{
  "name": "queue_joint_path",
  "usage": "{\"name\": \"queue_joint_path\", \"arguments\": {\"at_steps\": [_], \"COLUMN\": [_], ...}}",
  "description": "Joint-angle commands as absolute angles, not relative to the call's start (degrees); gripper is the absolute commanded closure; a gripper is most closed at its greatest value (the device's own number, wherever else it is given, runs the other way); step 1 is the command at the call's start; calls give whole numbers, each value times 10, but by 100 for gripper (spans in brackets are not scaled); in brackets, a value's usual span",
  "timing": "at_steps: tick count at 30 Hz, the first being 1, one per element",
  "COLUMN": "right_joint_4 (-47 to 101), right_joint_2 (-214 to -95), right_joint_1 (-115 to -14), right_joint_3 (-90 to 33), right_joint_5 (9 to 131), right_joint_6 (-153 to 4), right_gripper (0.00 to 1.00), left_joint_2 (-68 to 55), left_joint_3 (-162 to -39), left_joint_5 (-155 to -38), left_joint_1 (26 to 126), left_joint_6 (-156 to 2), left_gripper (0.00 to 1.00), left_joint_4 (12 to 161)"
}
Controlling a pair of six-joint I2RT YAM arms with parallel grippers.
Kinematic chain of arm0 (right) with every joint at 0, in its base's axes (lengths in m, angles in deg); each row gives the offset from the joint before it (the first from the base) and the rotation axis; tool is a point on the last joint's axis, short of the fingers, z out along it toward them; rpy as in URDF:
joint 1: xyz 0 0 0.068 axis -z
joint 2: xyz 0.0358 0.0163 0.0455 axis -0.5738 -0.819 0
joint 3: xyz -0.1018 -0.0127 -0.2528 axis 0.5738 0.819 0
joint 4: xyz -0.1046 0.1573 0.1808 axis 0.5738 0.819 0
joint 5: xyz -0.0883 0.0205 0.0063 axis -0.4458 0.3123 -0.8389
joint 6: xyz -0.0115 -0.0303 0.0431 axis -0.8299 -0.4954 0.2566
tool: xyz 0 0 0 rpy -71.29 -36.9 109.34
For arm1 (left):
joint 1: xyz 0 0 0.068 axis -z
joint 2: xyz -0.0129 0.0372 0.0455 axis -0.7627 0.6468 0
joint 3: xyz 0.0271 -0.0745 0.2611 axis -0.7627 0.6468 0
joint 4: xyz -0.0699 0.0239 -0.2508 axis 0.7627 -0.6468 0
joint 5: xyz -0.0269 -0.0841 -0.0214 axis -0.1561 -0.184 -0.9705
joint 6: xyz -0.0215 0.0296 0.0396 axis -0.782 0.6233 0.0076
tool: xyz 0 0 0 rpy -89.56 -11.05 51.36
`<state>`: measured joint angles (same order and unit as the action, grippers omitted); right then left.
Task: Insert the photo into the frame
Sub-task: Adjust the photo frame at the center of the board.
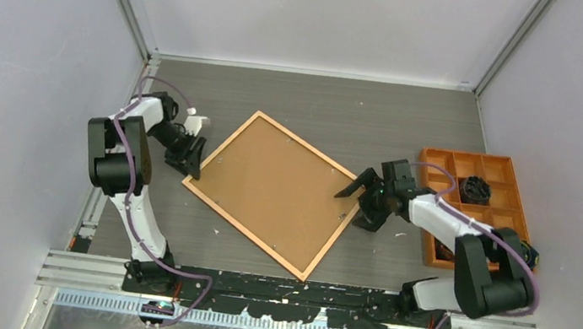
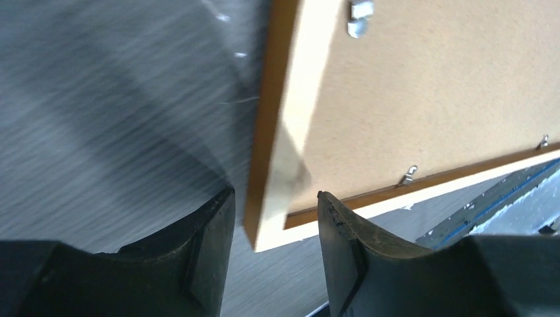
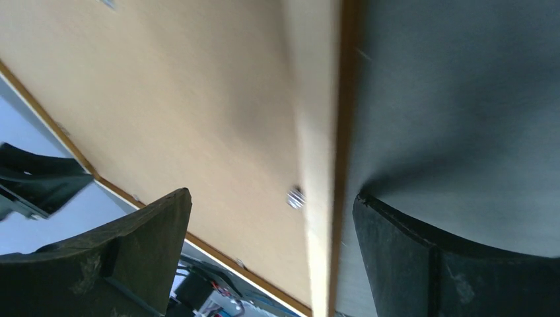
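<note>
Frame: one large rectangular picture frame with a thin orange-brown wooden border (image 1: 245, 232). It lies face down on the grey counter (image 1: 363, 114), mid-scene and turned diagonally.
Backing: one plain brown backing board (image 1: 272, 187) fills the frame's rear, so the back is closed.
Tabs: three small metal retaining tabs (image 2: 409, 175) counted in the left wrist view and about five in the right wrist view. They sit at the board's edge, presumably to pin it in.
Photo: not visible in any view. It may be under the board; I cannot tell.
Left hand (image 1: 193, 164): at the frame's left corner, jaws part-way apart and straddling that corner. A sliver of gap shows on one side, so I judge it not clamped.
Right hand (image 1: 356, 207): at the frame's right edge, jaws spread wide, one finger over the board and one over the counter. It holds nothing.
Why both hands: opposite sides, probably to steady or lift a wide, flat frame.
Tray: one orange compartment tray (image 1: 464, 155) at far right, with several dark items (image 1: 476, 189) inside that I cannot identify.
Arms: two.
</note>
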<state>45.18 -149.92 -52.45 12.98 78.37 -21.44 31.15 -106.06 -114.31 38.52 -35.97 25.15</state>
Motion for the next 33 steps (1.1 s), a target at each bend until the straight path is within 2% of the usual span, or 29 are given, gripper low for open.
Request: {"name": "queue_joint_path", "arguments": {"at_steps": [1, 4, 11, 20, 23, 27, 33], "right_joint_4": [332, 333, 415, 510, 490, 430, 356], "right_joint_2": [-1591, -1638, -1664, -1641, -1624, -1642, -1746], "right_joint_1": [-517, -498, -457, -457, -490, -573, -703], "right_joint_3": [67, 7, -102, -186, -188, -197, -262], "right_joint_5": [790, 786, 721, 622, 627, 667, 721], "right_joint_6": [-218, -228, -284, -332, -332, -321, -290], "right_gripper": [4, 5, 6, 6, 10, 16, 25], "left_joint_2": [278, 262, 232, 245, 243, 285, 355], "left_joint_3": [-1020, -995, -959, -967, -991, -1051, -1117], "left_joint_5": [-1162, -1175, -1252, -1330, -1326, -1293, -1317], "left_joint_1": [417, 450, 524, 537, 515, 463, 458], "left_joint_6": [-340, -341, -330, -268, -291, -383, -424], "left_gripper": [50, 50, 50, 48, 50, 63, 66], "left_joint_4": [260, 261, 237, 149, 163, 225, 221]}}
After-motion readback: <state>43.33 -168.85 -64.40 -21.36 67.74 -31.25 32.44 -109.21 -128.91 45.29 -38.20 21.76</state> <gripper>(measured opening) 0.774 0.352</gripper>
